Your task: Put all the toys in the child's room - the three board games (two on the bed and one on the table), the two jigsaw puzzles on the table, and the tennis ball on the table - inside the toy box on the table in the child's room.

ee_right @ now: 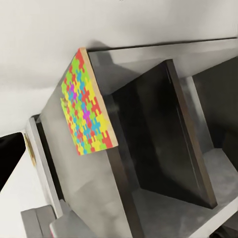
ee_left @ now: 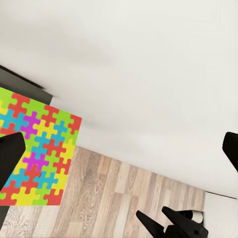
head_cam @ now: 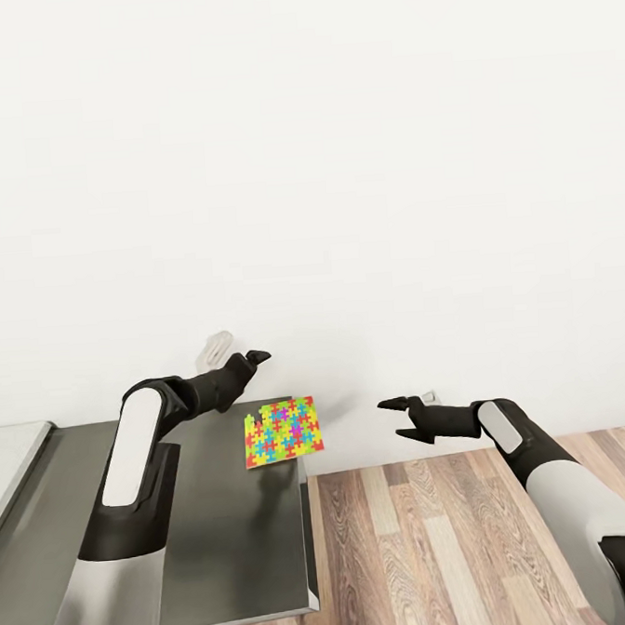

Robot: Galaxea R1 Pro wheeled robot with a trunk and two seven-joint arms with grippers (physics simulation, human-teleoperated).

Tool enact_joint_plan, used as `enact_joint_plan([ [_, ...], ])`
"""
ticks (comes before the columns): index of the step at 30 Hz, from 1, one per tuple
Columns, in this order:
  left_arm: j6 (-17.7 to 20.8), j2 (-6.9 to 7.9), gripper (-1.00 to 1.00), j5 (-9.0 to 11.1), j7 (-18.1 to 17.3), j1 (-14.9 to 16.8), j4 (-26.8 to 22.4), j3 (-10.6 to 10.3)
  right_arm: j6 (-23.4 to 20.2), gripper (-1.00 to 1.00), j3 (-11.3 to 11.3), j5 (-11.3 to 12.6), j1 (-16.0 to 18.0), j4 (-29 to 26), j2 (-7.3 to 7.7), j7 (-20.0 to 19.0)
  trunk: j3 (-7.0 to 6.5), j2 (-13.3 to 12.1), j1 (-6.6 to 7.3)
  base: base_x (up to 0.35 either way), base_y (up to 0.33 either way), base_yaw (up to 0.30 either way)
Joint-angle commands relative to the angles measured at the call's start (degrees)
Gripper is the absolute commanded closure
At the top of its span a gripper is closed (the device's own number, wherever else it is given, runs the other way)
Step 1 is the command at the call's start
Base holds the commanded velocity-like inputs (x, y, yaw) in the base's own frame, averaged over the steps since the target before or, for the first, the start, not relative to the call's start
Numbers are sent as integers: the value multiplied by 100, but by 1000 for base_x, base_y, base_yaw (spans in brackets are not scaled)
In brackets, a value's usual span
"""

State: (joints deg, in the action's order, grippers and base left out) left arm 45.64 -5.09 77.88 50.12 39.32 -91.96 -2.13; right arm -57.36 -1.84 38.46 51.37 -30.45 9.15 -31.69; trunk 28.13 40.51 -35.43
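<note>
arms frame the head view from below, both sleeves cut off by the lower edge. between them runs the wood-plank floor [head_cam: 440,537], and at the left stands the table [head_cam: 226,542], its grey top reaching back to the white wall [head_cam: 339,161]. a paler slab at the far left edge is cropped too short to name.

the left gripper [head_cam: 256,357] hangs above the table's back corner with its fingers spread and nothing between them; a faint pale shape just behind it is too washed out to identify. the right gripper [head_cam: 399,418] hovers over the floor beside the table, its fingers also parted and empty.

the jigsaw puzzle [head_cam: 282,431] lies flat at the table's far right corner, overhanging the edge slightly. the right wrist view shows the puzzle [ee_right: 87,106] edge-on, revealing its thin tan side and the dark panel under the tabletop. the left wrist view shows the puzzle [ee_left: 34,148] partly covered by one dark fingertip [ee_left: 10,156], and the right gripper [ee_left: 171,225] far across the floor.
</note>
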Motion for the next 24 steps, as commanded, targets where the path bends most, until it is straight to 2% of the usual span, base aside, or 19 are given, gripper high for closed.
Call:
enact_joint_plan([
  [1, 6, -2, -100, 57, 60, 5, -6, 2, -24, -100, -21, -39, 6, 6, -1, -36, 7, 6, -1, 0, 0, 0],
  [16, 6, -1, -100, 76, 60, 5, -6, 2, -7, -100, -39, -16, 38, 135, 17, 177, 7, 6, -1, 0, 0, 3],
  [24, 6, -1, -100, 77, 58, 5, -6, 1, -5, -100, -43, -9, 48, 153, 23, 251, 7, 6, -1, 0, 0, 150],
])
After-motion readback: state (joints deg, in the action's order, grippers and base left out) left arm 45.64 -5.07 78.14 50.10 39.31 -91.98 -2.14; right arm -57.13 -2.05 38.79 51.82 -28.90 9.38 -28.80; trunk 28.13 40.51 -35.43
